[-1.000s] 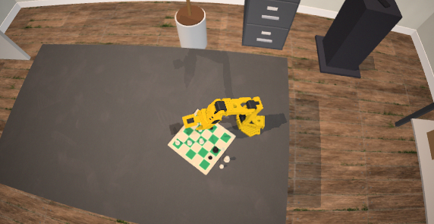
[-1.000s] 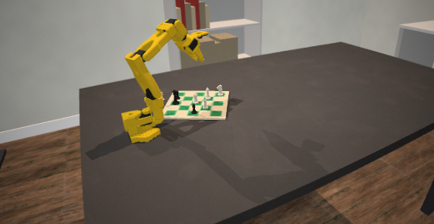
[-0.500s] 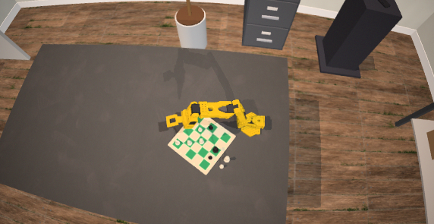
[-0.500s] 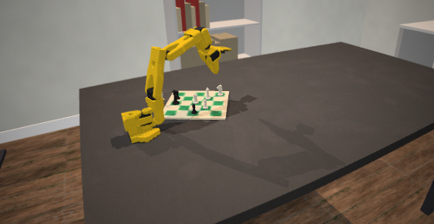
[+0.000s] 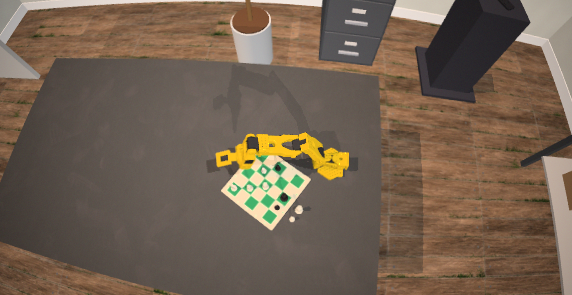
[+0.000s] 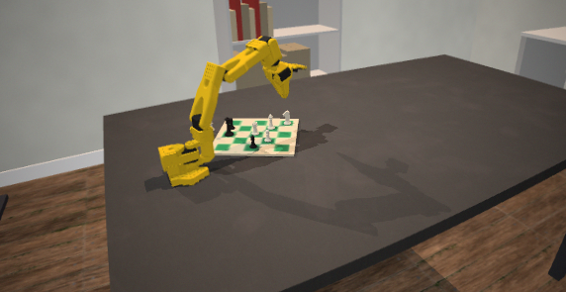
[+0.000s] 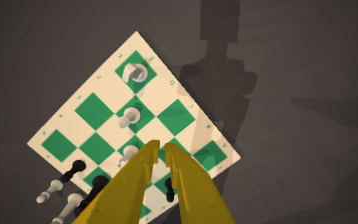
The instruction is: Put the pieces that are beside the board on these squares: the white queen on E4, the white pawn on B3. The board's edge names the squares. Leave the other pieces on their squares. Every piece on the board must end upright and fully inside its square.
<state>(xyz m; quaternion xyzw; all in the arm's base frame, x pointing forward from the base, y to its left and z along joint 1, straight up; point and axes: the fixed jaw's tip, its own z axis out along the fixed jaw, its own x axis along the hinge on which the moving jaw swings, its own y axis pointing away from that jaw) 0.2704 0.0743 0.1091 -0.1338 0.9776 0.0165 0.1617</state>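
Top view: both the white queen and white pawn stand on the counter beside the board. The gripper, closed on nothing, hangs above; neither placement looks done, so next it must open and reach a piece.

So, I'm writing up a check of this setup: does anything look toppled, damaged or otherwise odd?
Nothing stands out. The white queen and white pawn stand off the board, but they still await placing. No visible piece lies toppled.
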